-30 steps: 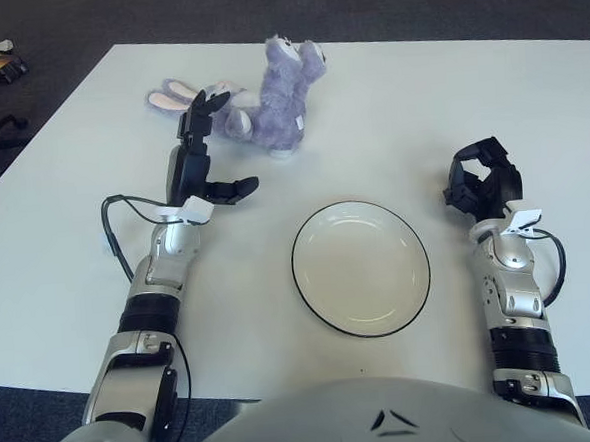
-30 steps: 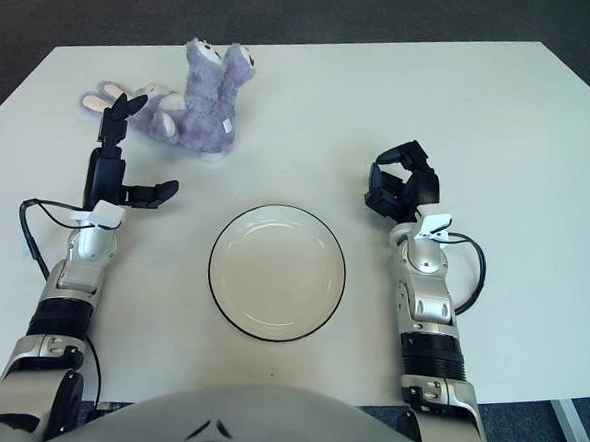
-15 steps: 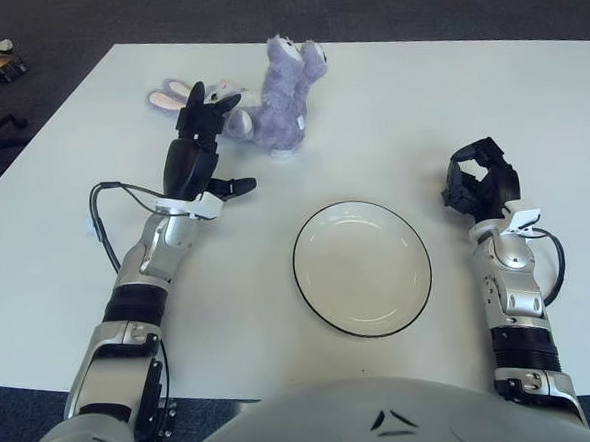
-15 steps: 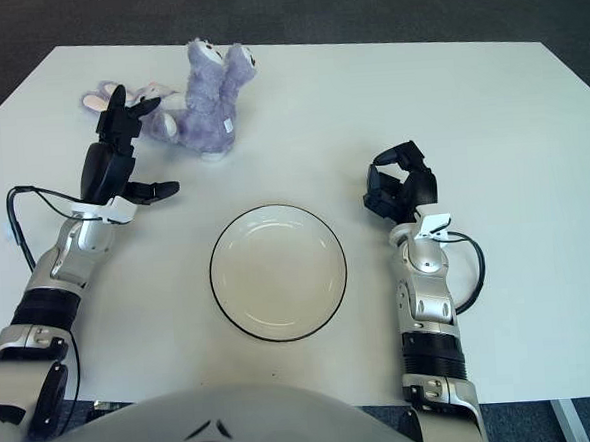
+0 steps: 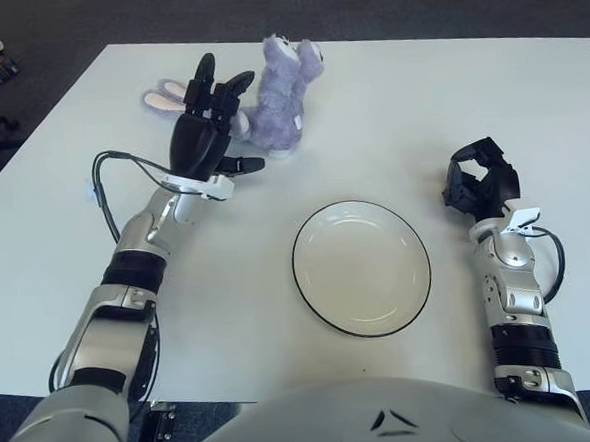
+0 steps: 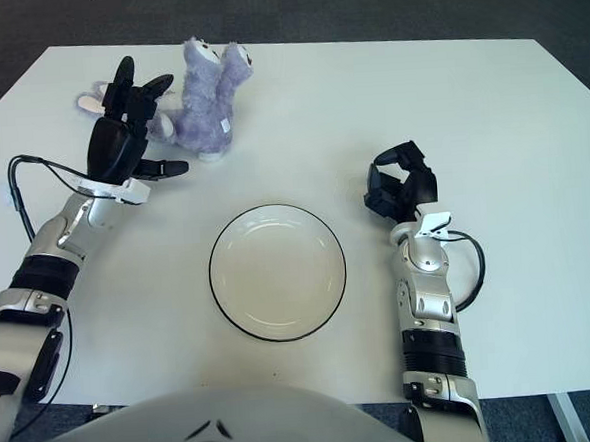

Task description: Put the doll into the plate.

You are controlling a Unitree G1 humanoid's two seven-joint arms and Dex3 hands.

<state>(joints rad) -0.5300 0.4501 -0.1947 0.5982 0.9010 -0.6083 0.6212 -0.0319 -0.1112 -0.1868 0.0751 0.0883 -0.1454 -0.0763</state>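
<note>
Toward the upper left of the frame, the left hand (image 5: 208, 136), fingers spread wide and holding nothing, has advanced to the purple doll (image 5: 273, 102) on the counter (image 5: 388, 105), nearing a grasp, while the plate (image 5: 361, 267) waits beside the curled right hand (image 5: 481, 185).

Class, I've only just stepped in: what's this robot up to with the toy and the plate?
The robot's left hand is reaching with spread fingers toward a purple plush bunny doll lying at the far side of the white table; it has not grasped it yet. The white plate with a dark rim sits empty near the robot, between its arms. The right hand shows to the right of the plate, fingers curled, holding nothing.
</note>
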